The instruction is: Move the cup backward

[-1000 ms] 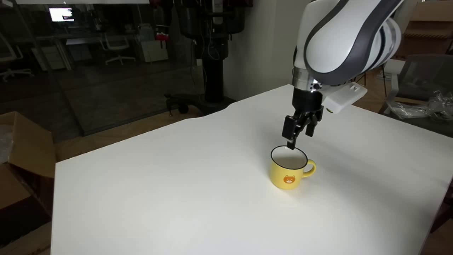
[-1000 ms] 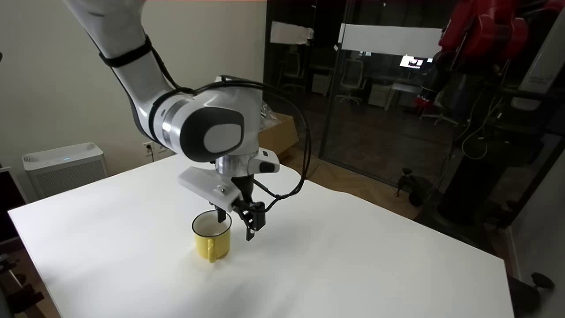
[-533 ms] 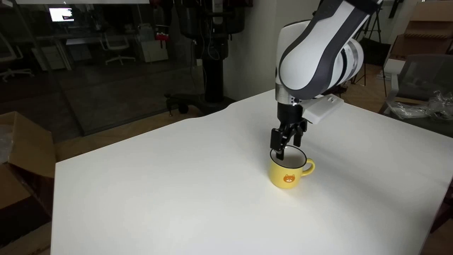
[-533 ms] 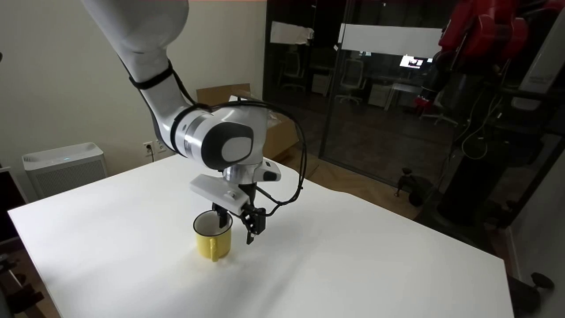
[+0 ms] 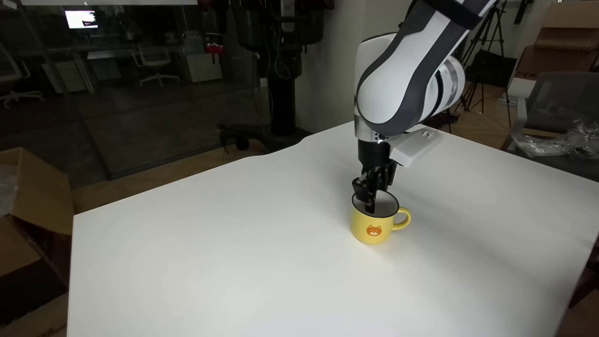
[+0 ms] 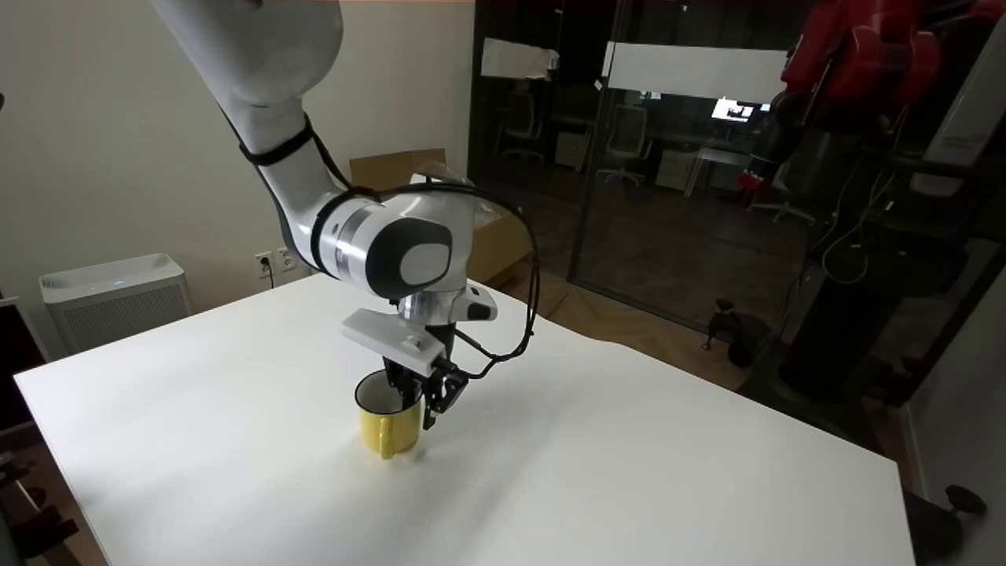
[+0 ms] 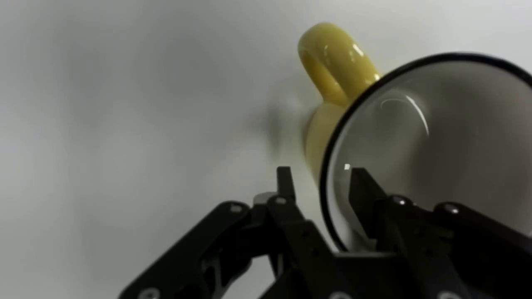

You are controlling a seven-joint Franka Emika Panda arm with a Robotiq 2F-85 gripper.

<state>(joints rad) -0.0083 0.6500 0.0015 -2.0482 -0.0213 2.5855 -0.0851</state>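
Observation:
The yellow cup (image 5: 362,224), dark-rimmed with a white inside and a reddish animal face on its side, stands upright on the white table in both exterior views. Its handle (image 6: 387,437) faces the camera in an exterior view. My gripper (image 7: 321,176) straddles the cup's wall: one of the fingers (image 7: 365,199) is down inside the cup (image 7: 449,133), the other outside it. In the wrist view the jaws are partly narrowed, with gaps between each finger and the wall. Inside the cup, the lower end of the finger shows against the white.
The white table (image 5: 224,243) spreads out around the cup, its far edge (image 6: 668,358) curving. A cardboard box (image 5: 42,192) stands on the floor beyond the table. A black cable (image 6: 534,291) loops off the arm beside the gripper.
The arm has come down so that one finger dips into the cup, and the jaws have drawn closer together. The cup has shifted slightly, leftward in one view and rightward in another.

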